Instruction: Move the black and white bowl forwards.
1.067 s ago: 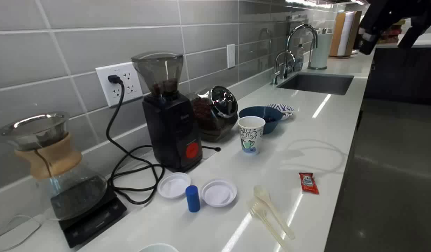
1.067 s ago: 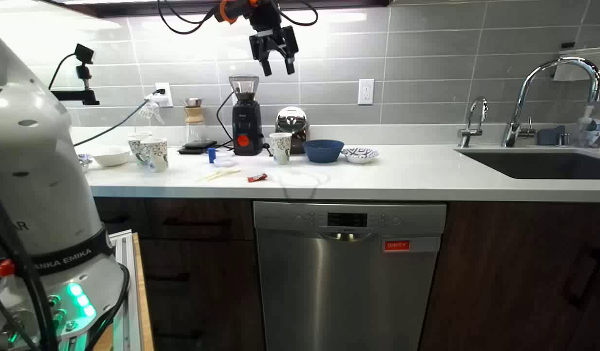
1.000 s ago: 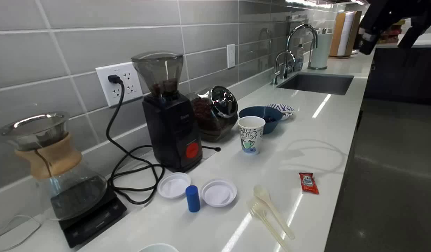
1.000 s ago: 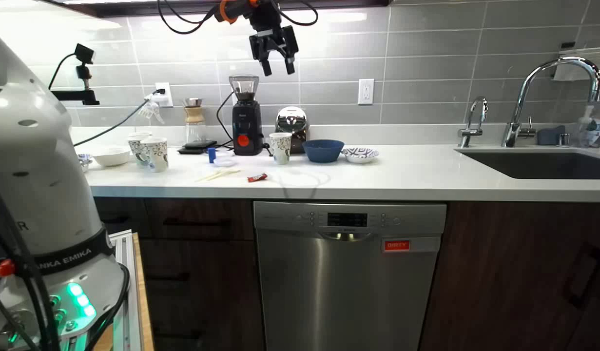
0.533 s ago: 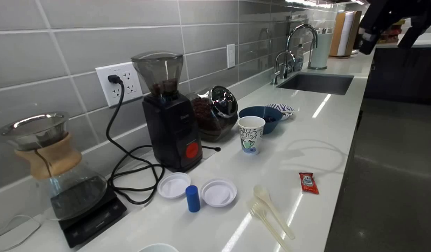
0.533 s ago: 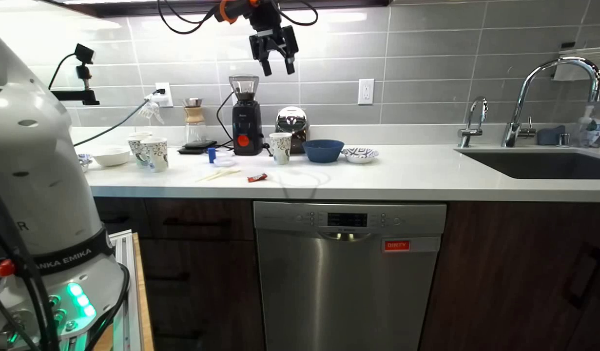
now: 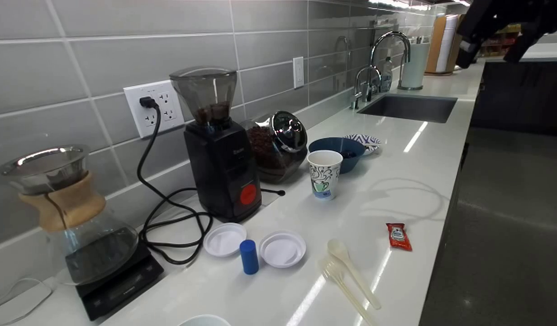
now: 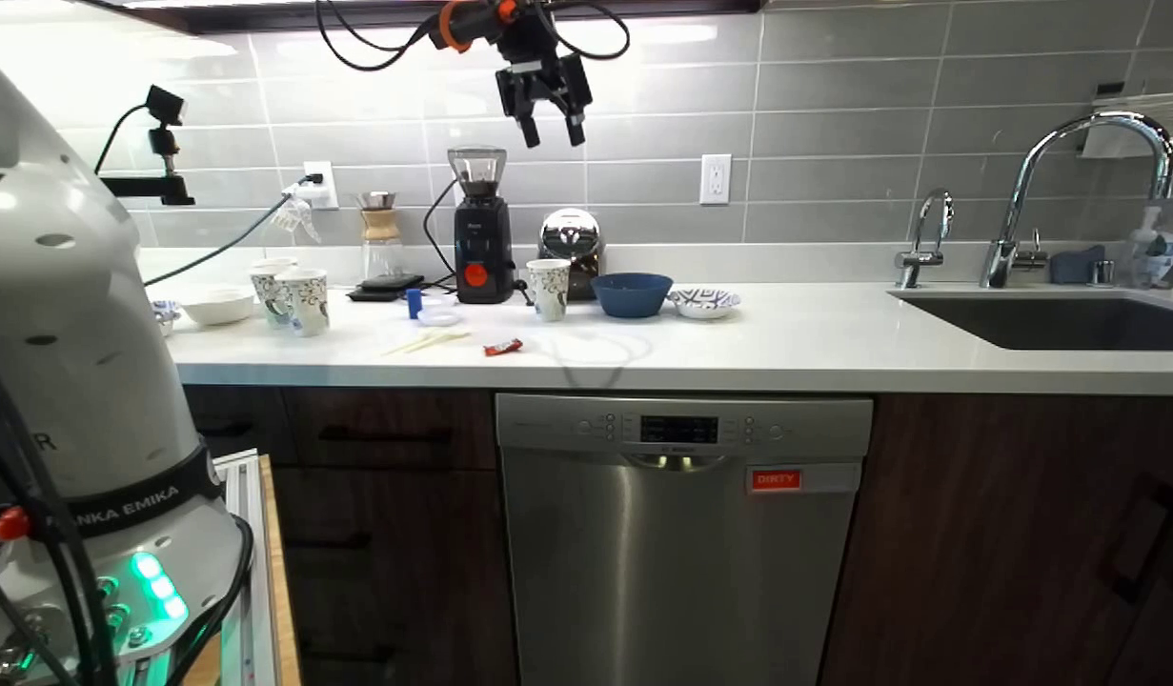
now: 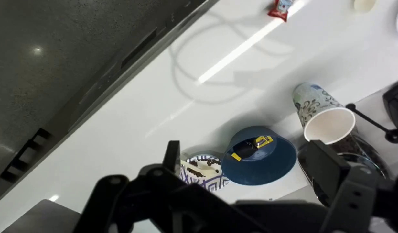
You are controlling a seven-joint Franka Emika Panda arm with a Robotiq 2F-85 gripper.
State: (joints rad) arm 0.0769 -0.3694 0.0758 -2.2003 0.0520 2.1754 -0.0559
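The black and white bowl (image 8: 704,303) is shallow, white with dark purple-blue patterning. It sits upright on the counter, right of the dark blue bowl (image 8: 632,297). In an exterior view (image 7: 368,141) it is partly hidden behind the dark blue bowl. In the wrist view the bowl (image 9: 214,184) holds dark beans and a pale spoon, and the left finger covers part of it. My gripper (image 8: 554,140) is open and empty, high above the counter, up and left of the bowl. It also shows in an exterior view (image 7: 487,60) and in the wrist view (image 9: 245,144).
A patterned cup (image 7: 323,176) and a glass jar (image 7: 276,149) stand near the dark blue bowl. A coffee grinder (image 7: 221,170) stands by the wall. A red packet (image 7: 399,236) and pale cutlery (image 7: 346,267) lie nearer the counter edge. The sink (image 8: 1072,319) lies to the right.
My gripper has shifted slightly towards the wall and the sink side within the last half second. It stays open. The bowl and the other objects have not moved.
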